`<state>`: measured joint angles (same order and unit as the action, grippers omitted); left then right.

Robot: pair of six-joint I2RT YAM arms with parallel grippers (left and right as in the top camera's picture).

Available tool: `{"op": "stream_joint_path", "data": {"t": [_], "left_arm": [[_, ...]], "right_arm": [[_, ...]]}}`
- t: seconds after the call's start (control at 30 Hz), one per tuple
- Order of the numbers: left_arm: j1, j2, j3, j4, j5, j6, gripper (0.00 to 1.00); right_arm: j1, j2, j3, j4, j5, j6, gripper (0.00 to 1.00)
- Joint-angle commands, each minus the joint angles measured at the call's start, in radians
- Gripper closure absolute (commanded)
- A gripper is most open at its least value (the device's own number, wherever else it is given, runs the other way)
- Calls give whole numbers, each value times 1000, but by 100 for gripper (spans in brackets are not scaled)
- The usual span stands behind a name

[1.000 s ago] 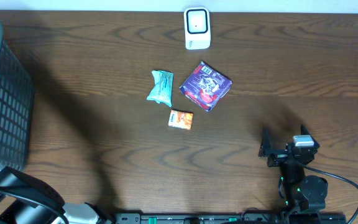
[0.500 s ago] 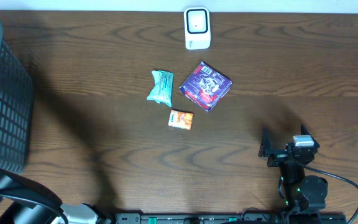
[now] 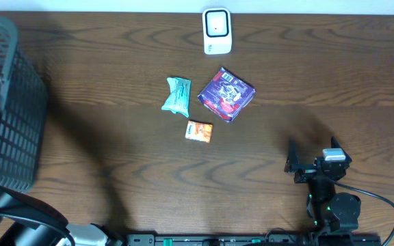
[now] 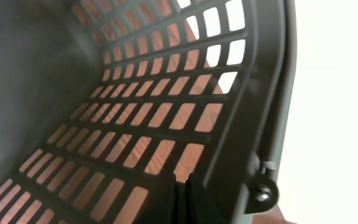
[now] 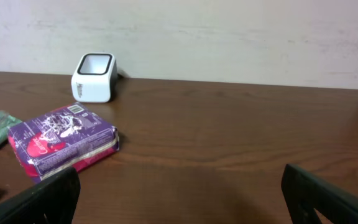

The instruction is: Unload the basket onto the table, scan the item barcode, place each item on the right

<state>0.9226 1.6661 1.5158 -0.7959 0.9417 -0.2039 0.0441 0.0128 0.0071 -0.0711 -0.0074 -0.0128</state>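
Clamping the dark grey slatted plastic basket (image 3: 19,116), the left gripper (image 4: 184,190) is pinched tight, while the purple rectangular packet (image 3: 226,93) lies mid-table near the white boxy scanner (image 3: 217,31), unscanned, probably next needing the fully spread, empty right gripper (image 5: 180,186)
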Motion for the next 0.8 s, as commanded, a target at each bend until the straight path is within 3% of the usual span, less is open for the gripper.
{"op": "stream_joint_path", "data": {"t": [0.0, 0.2, 0.53, 0.77], "left_arm": [[-6, -7, 1, -53, 66, 86, 93], [-6, -7, 1, -63, 151, 94, 93], [-11, -8, 1, -64, 151, -10, 92], [-37, -11, 1, -116, 146, -15, 93]], "right_arm": [[-7, -2, -2, -4, -5, -11, 1], [-7, -2, -2, -4, -5, -11, 1], [-7, -2, -2, -4, -5, -11, 1], [-7, -2, -2, -4, -5, -11, 1]]}}
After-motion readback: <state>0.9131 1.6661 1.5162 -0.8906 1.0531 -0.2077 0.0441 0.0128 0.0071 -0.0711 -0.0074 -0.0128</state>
